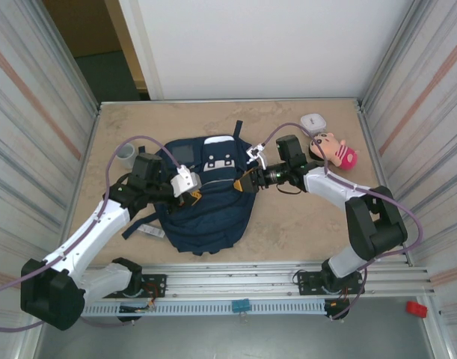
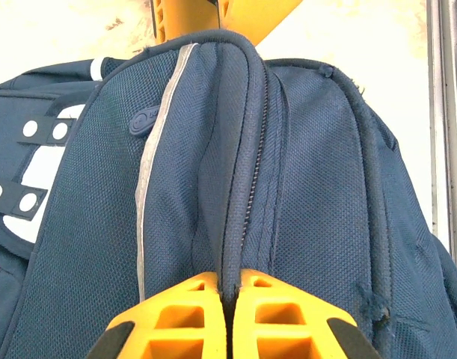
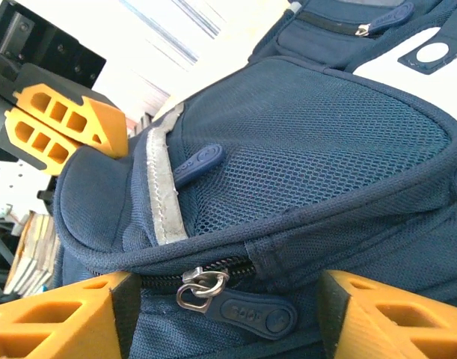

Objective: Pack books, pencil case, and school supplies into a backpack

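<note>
Top external view: both arms meet over the backpack (image 1: 209,217), centred on the table (image 1: 303,224).
Left gripper (image 2: 227,299) pinches a zipper-seam fold of the backpack; right gripper (image 3: 224,295) stands spread wide, straddling a zipper pull (image 3: 250,314).

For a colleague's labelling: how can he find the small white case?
From the navy backpack in the middle of the table, look to its far right corner. Beyond the pink-clothed doll lies the white case: small, rounded, plain, unlike the colourful doll.
</note>
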{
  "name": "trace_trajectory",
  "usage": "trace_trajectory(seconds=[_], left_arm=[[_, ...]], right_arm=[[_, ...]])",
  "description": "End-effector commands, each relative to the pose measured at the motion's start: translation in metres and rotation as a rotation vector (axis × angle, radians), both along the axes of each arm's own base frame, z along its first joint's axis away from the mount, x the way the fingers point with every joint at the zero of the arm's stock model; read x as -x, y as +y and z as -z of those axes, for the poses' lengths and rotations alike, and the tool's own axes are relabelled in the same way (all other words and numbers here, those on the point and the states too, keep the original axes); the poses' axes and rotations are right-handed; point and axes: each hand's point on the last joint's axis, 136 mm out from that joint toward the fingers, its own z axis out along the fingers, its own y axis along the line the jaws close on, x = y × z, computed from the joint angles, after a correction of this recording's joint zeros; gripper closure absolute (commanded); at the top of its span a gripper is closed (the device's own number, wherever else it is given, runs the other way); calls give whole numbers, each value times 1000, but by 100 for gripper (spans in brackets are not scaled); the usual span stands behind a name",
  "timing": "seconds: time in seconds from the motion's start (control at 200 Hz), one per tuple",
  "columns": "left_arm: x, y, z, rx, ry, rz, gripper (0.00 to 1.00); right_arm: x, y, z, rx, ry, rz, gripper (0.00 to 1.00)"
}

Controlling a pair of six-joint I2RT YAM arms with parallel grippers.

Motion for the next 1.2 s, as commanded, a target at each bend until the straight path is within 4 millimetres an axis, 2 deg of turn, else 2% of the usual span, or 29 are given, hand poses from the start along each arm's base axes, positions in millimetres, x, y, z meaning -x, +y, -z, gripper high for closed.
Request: trace_trajectory(seconds=[0.0, 0.15, 0.406, 0.531, 0.641, 0.877, 0.977, 1.037, 1.198], left_arm=[[1, -12, -40, 127, -113, 54, 100], [-2, -10, -38, 113, -116, 38, 100], [-6, -8, -35, 93, -123, 21, 100], [-6, -8, -36, 100, -121, 23, 100], [-5, -9, -38, 108, -121, 26, 100], [-4, -10, -41, 123, -123, 29, 100], [-4, -10, -41, 126, -124, 28, 100], [-4, -10, -41, 125, -124, 27, 100], [-9, -8, -38, 110, -124, 5, 100]], right_arm=[[-1, 7, -6, -13, -10, -16, 47], [4, 3, -17, -18, -29, -13, 71], [25, -4, -32, -20, -32, -42, 87], [32, -4, -31, -27, -19, -69, 90], [32, -3, -29, -31, -6, -80, 88], [22, 3, -12, -20, 46, -88, 71], [19, 6, -6, -14, 68, -92, 69], [18, 6, -3, -6, 75, -88, 70], [15, 1, -4, 18, 60, -57, 85]])
